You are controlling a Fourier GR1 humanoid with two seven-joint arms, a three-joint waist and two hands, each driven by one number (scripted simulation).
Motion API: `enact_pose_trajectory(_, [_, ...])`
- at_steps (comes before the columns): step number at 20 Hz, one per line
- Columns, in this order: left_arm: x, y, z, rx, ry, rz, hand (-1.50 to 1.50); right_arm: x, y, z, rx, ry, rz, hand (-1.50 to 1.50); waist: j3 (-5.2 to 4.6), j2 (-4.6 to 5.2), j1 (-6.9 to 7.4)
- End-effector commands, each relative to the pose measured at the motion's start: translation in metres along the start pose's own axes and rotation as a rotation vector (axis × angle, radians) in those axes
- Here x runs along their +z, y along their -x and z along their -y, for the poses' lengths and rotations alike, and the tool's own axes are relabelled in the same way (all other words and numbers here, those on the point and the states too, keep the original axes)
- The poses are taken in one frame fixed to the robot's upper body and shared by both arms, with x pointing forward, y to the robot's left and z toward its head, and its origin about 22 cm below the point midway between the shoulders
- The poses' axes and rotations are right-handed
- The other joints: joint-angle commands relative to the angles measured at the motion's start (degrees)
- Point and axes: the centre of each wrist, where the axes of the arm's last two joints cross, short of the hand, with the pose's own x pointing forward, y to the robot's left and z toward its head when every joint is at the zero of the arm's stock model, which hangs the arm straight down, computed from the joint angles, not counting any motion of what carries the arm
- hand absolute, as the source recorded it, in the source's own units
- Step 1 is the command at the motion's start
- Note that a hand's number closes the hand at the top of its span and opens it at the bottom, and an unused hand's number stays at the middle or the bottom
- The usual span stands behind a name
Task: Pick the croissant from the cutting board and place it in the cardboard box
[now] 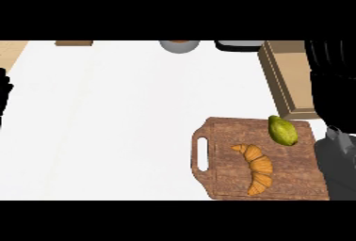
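We see the croissant (256, 169) on the board (226, 141) at lower right, open surface (118, 117) to its left, the box (287, 80) just behind, and the fingers (327, 61) of our right hand (334, 94) straight beside it, holding nothing.

We see a green fruit (282, 130) at the right of the white counter (125, 117), and at its far edge a grey bowl (179, 45) beside a dark object (238, 45).

You look down on a plain white desk (104, 117), evenly lit. At its far edge you see a grey round vessel (179, 45) and a tan wooden corner (11, 51).
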Motion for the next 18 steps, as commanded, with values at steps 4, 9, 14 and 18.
enact_pose_trajectory(4, [0.0,-0.022,0.031,0.078,0.232,0.149,0.0,0.009,-0.067,0.055,0.24,-0.075,-0.109,-1.5,0.47,0.17,-1.02])
enact_pose_trajectory(9, [0.016,-0.029,0.084,0.167,0.397,0.204,0.0,0.032,-0.081,0.105,0.623,-0.203,-0.348,-1.5,0.54,0.78,-1.73])
enact_pose_trajectory(14, [0.003,-0.039,0.087,0.162,0.436,0.208,0.0,0.075,-0.075,0.124,0.715,-0.4,-0.247,-1.5,0.66,0.83,0.05])
enact_pose_trajectory(18, [0.018,-0.02,0.088,0.165,0.466,0.204,0.0,0.078,-0.087,0.115,0.844,-0.546,-0.193,-1.5,0.54,0.57,0.83])
